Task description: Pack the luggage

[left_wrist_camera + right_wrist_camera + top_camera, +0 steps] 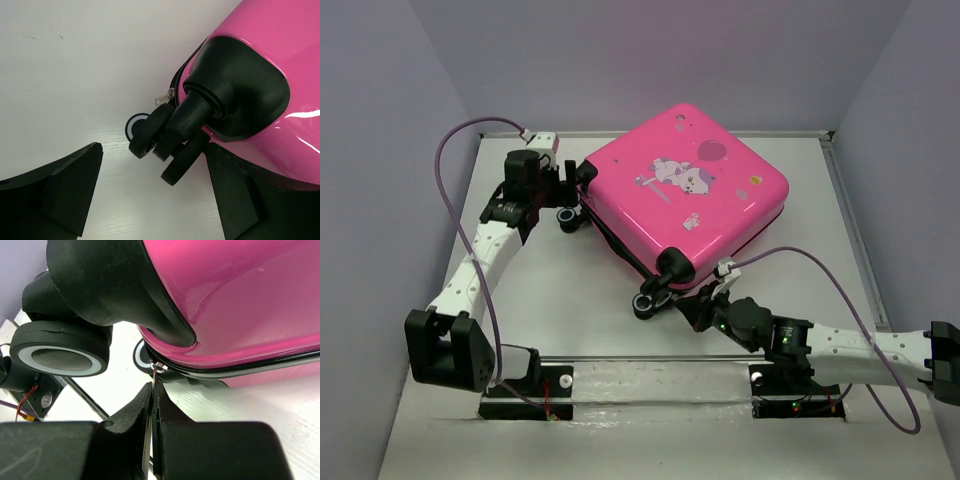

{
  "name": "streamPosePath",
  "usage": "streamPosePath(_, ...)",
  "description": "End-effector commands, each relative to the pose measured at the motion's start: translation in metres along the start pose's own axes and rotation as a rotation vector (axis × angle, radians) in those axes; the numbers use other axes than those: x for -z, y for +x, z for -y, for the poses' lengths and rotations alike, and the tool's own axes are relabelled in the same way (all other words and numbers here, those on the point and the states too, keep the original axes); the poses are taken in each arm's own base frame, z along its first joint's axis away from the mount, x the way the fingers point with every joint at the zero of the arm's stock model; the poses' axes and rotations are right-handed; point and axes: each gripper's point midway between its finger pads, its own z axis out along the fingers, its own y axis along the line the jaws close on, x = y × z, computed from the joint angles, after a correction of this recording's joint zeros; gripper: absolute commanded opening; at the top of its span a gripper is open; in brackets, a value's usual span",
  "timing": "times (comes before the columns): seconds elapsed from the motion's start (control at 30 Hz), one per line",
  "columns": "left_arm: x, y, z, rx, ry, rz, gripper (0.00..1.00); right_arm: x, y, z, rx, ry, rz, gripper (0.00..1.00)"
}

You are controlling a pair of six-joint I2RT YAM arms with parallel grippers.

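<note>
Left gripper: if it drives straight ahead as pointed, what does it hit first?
Most likely the black caster wheels at the luggage corner, just ahead between the open fingers of the left gripper. The pink shell lies behind them. Depth is uncertain from the wrist view.

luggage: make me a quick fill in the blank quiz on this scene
1. The luggage lying on the table has a shell coloured ____.
2. The left end effector is ____, gripping nothing.
3. The right end effector pinches the zipper pull just below a black ____ with a pale ring.

Missing words: pink; open; wheel
</note>
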Motion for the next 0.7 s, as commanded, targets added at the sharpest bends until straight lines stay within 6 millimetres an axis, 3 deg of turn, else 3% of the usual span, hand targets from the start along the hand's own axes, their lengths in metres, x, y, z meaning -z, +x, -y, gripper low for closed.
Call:
streamPosePath(0.0, -0.006, -0.026, 0.005, -0.097, 0.031, 0.073, 0.96, 0.005, -0.014, -0.036, -0.032, -0.149, 0.016, 0.07)
streamPosePath(0.2, -0.024, -0.014, 0.017, -0.127, 0.092, 0.027, 0.96, 0.006, -0.015, -0.037, -0.031, -0.161, 0.02, 0.07)
streamPosePath(0.47, -0.037, -0.025, 0.021, -0.146, 0.11, 0.032, 0.86, 0.007, -0.015, -0.038, -0.035, -0.165, 0.017, 0.07)
streamPosePath(0.57, -0.042, -0.02, 0.027, -0.144, 0.146, 0.017, 0.74, 0.006, -0.015, -0.039, -0.032, -0.163, 0.017, 0.07)
streamPosePath(0.6, -0.045, -0.015, 0.029, -0.141, 0.156, 0.004, 0.59, 0.006, -0.015, -0.038, -0.031, -0.159, 0.017, 0.07)
streamPosePath(0.63, -0.046, -0.013, 0.029, -0.138, 0.159, -0.001, 0.5, 0.006, -0.016, -0.038, -0.033, -0.159, 0.019, 0.07)
streamPosePath(0.67, -0.046, -0.009, 0.03, -0.135, 0.165, -0.007, 0.3, 0.006, -0.017, -0.038, -0.034, -0.16, 0.02, 0.07)
